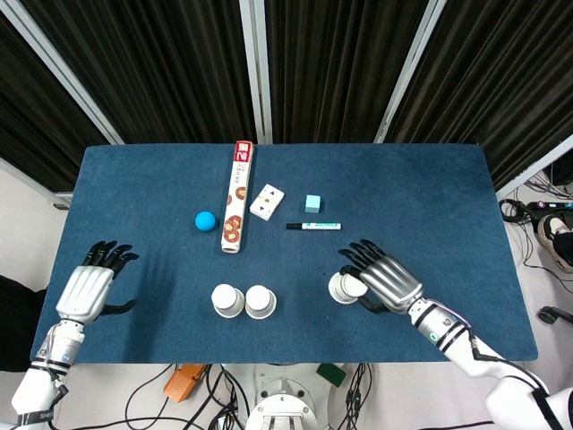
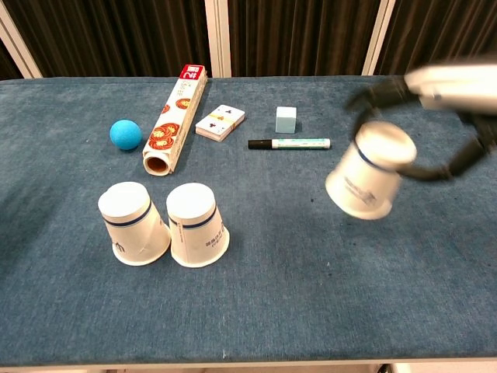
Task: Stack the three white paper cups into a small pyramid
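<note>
Black curtains are hanging behind the blue-covered table (image 1: 421,193) you are working at. Your right hand (image 1: 385,279) is gripping the third paper cup (image 2: 366,179), upside down and tilted, with fingers (image 2: 375,92) curling over its far side and the thumb (image 2: 443,169) pressing on its near side; in the chest view the cup is blurring and appears to be riding clear of the cloth, to the right of the other two. Your left hand (image 1: 87,288) is hovering flat near the table's left edge, fingers spread, holding nothing, well apart from everything.

The two remaining cups are standing upside down near the front edge, touching each other: the left cup (image 2: 133,223) and the middle cup (image 2: 197,224). Both are sitting well to the left of the cup you are holding.

Farther back, a long printed tube box (image 2: 174,118) is lying lengthwise, with a blue ball (image 2: 125,134) just beside it on the left. A deck of playing cards (image 2: 220,122) is resting to the right of the tube, a marker pen (image 2: 289,143) is lying crosswise near it, and a small light-blue cube (image 2: 286,119) is sitting just behind the marker.
</note>
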Tool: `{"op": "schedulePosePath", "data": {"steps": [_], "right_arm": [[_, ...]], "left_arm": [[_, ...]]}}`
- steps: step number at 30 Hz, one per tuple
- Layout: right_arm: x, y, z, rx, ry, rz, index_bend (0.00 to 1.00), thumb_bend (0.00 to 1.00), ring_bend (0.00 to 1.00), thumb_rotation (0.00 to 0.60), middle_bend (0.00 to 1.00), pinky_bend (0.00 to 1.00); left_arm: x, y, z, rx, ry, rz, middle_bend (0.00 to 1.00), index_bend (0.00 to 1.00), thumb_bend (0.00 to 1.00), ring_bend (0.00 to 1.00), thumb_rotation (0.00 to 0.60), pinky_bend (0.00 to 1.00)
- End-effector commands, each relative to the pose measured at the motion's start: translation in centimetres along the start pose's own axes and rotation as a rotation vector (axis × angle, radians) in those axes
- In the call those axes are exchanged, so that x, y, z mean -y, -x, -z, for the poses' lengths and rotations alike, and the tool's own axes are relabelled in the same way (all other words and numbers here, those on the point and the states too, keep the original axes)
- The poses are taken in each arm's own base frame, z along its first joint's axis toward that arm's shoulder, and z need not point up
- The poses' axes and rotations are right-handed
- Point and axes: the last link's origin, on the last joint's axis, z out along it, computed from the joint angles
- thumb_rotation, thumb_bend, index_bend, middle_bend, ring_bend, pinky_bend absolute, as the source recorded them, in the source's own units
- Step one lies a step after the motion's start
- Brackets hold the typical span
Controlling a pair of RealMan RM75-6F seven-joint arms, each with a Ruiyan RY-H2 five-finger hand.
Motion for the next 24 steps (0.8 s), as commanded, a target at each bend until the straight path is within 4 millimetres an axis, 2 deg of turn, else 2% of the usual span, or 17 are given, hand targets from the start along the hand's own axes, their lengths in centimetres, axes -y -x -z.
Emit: {"op": "schedulePosePath", "data": {"steps": [1, 5, 13, 19, 24], "right_arm": [[2.7, -3.2, -2.4, -0.044, -0.113, -0.009, 0.43, 0.57, 0.0, 0.6, 0.13, 0.01], [5.6, -4.7, -5.3, -0.027, -0.221, -0.028, 0.43, 0.57, 0.0, 0.6, 0.13, 0.02], [10.1, -5.2, -10.4, 0.03, -0.336, -0.02, 0.43, 0.57, 0.0, 0.6, 0.13, 0.02], [12.3, -4.6, -13.1, 0.07, -0.36, 0.018, 0.42, 0.57, 0.0, 0.6, 0.13, 0.02], [13.7, -3.9, -14.2, 0.1, -0.368, 0.032, 0.41, 0.57, 0.0, 0.6, 0.13, 0.02]], "left_arm": [[0.2, 0.0, 0.2, 0.002, -0.006, -0.001, 0.14, 0.22, 0.15, 0.06, 0.6, 0.01], [0.4, 0.1, 0.4, 0.0, -0.021, 0.007, 0.14, 0.22, 0.15, 0.07, 0.6, 0.01], [0.8, 0.2, 0.7, 0.0, -0.041, 0.012, 0.14, 0.22, 0.15, 0.07, 0.6, 0.01], [1.1, 0.3, 0.7, 0.003, -0.052, 0.018, 0.14, 0.22, 0.15, 0.07, 0.6, 0.01], [1.3, 0.5, 0.8, 0.007, -0.06, 0.025, 0.14, 0.22, 0.15, 0.06, 0.6, 0.01]]}}
